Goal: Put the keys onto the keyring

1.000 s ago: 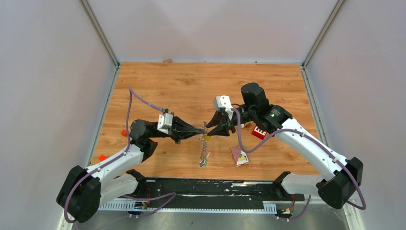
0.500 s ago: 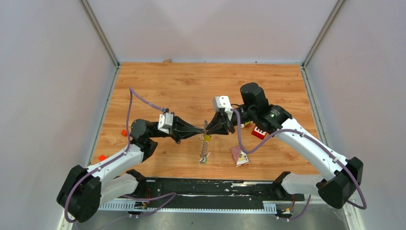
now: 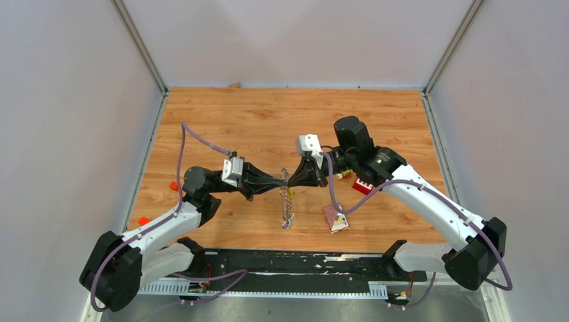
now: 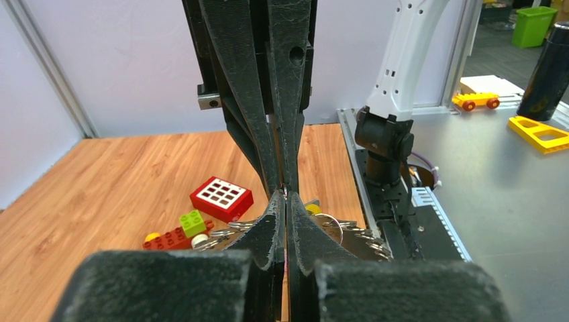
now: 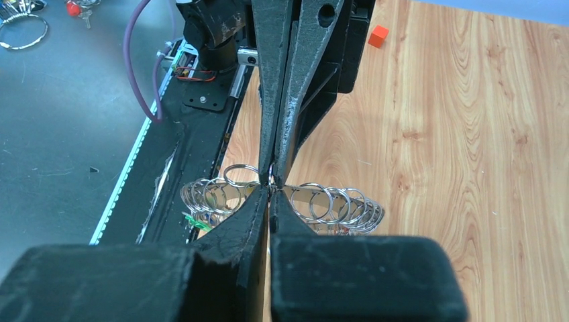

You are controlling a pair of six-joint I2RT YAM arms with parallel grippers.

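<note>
The keyring (image 3: 287, 201), a wire loop strung with many small silver rings and grey keys, hangs on edge above the table between my two arms. A yellow-headed key (image 3: 290, 194) dangles on it. My left gripper (image 3: 282, 182) is shut on the loop's top from the left. My right gripper (image 3: 293, 180) is shut on the same spot from the right, tip to tip. In the right wrist view the small rings (image 5: 322, 201) fan out below my right gripper (image 5: 270, 190). The left wrist view shows my left gripper (image 4: 286, 196) pinched shut, with keys (image 4: 362, 235) behind it.
A red block with white buttons (image 3: 363, 185) and a yellow-red-green toy (image 4: 178, 231) lie just right of the grippers. A pink card (image 3: 336, 218) lies near the front edge. Two orange cubes (image 3: 173, 186) sit at the left, by the left arm.
My right gripper's jaws have closed on the top of the keyring. The left gripper has held its grip in place.
</note>
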